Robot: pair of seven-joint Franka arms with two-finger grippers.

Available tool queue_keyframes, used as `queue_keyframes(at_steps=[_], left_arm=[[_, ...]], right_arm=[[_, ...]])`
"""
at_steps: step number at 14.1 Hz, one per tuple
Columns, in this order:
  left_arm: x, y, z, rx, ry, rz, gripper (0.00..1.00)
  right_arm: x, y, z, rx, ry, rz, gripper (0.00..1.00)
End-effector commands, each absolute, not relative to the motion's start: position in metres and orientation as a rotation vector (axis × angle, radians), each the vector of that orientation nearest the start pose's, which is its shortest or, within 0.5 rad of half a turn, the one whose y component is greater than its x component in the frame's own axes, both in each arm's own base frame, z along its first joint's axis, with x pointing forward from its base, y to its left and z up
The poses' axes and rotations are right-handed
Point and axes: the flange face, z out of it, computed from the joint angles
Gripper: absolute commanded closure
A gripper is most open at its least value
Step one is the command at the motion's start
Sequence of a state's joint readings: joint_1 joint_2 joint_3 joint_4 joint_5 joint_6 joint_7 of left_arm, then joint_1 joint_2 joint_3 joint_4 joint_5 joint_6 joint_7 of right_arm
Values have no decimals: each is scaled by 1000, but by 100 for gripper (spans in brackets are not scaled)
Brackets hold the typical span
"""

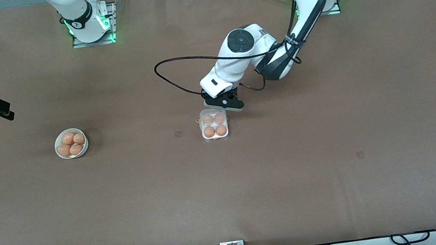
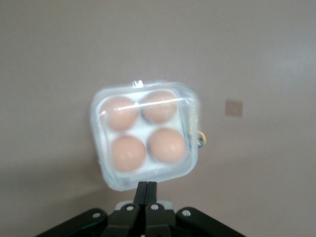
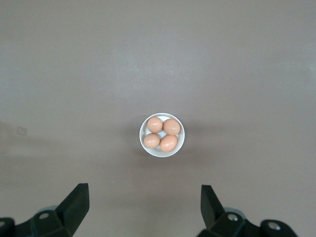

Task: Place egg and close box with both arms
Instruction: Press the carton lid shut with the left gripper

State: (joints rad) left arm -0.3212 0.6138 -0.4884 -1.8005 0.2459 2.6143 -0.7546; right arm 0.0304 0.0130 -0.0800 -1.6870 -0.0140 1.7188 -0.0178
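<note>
The box (image 1: pixel 216 137) lies mid-table with its clear lid down over several orange-brown eggs (image 1: pixel 209 132). In the left wrist view the box (image 2: pixel 103 168) shows the eggs (image 2: pixel 166 145) through the lid. My left gripper (image 1: pixel 237 105) is shut and empty, its fingertips at the box's edge on the side farther from the front camera (image 2: pixel 146 185); I cannot tell if they touch it. My right gripper (image 1: pixel 4 112) is open and empty, up over the table's right-arm end (image 3: pixel 143 192).
A round white bowl (image 1: pixel 57 143) with several more eggs stands toward the right arm's end, also in the right wrist view (image 3: pixel 180 142). A small metal ring (image 2: pixel 201 139) lies against the box. A small square mark (image 1: pixel 178 134) is on the table.
</note>
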Motion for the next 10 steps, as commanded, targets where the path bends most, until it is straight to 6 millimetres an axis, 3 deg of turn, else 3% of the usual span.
queue_keyframes(at_steps=[1,4,8,10], left_arm=[[504,-467,278,-3395,233,-290,99],[504,-465,287,-3392,236,-305,99],[520,-428,342,-3267,175,-250,99],[510,-415,368,-3171,179,-166,99]], right_arm=[[561,-32,581,-3165,39,-42,0],[559,-30,582,-3164,34,-25,0],[556,-29,583,-3164,35,-9,0],[556,-26,583,-3162,28,-6,0]])
